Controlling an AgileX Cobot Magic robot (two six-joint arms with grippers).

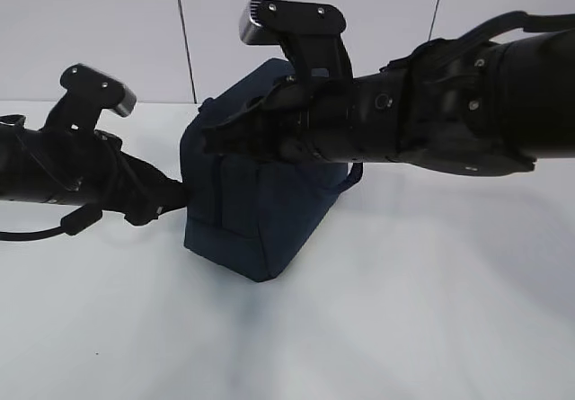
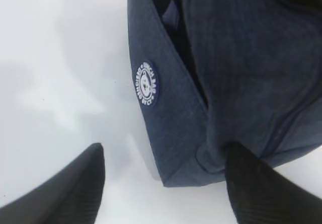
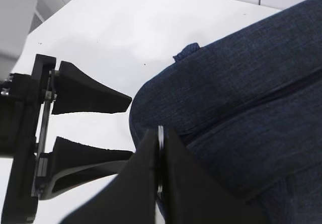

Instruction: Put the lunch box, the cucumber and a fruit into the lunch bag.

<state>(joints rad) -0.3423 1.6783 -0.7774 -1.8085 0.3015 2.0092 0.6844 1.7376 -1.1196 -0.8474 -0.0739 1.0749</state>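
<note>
White table (image 1: 404,328), lunch bag (image 2: 241,83) between fingers (image 2: 261,194)

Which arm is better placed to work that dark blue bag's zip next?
Likely right: the right hand is closed on a silver ring at the navy fabric bag's zip seam; the left hand stands open beside the bag.

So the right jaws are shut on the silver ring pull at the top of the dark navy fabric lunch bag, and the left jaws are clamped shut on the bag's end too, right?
Not quite. The left gripper is open: the left wrist view shows its fingers spread wide beside the dark navy fabric lunch bag. The right gripper is indeed shut on the silver ring pull, per the right wrist view.
</note>
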